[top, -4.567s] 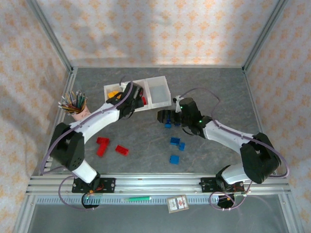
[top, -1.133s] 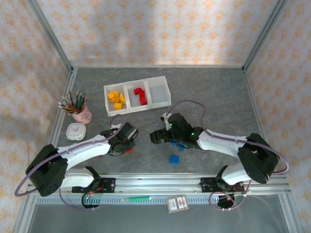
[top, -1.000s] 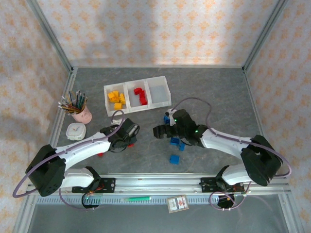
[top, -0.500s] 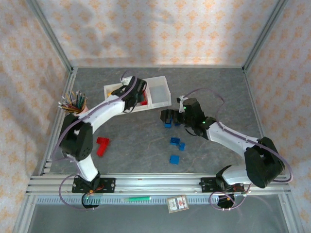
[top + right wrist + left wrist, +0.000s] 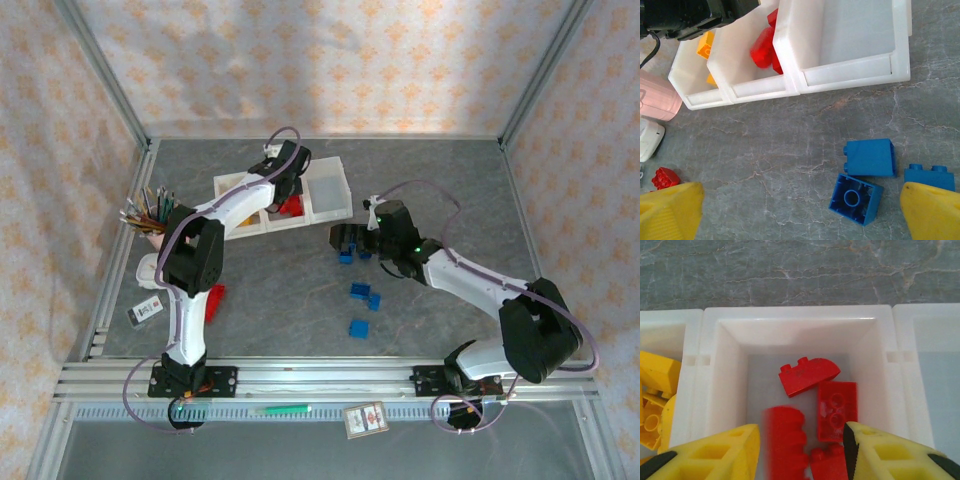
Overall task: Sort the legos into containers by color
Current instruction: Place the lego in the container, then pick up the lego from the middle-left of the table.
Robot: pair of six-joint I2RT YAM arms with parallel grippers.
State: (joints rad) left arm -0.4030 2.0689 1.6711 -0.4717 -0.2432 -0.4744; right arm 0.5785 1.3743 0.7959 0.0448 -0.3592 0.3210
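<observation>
Drop step: left fingers [image 5: 715,452] spread over middle white translucent plastic bin [image 5: 790,320]; small red studded brick [image 5: 785,440] blurred between them, apparently released. My right fingers [image 5: 932,210] gape above blue bricks [image 5: 869,157] on the grey surface [image 5: 765,150]. Next I descend and pinch one.

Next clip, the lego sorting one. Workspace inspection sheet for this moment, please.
Surface: grey marbled table, no spills.
Job's things: three joined bins; yellow legos in the left one, red legos in the middle, right one empty; blue legos and a loose red lego on the table.
Clutter: pink pencil cup left of the bins.
Grippers: left gripper open over the middle bin; right gripper open over the blue legos.
Cables: a cable loops along each arm, no snag seen.
Surroundings: patterned walls, metal frame.
</observation>
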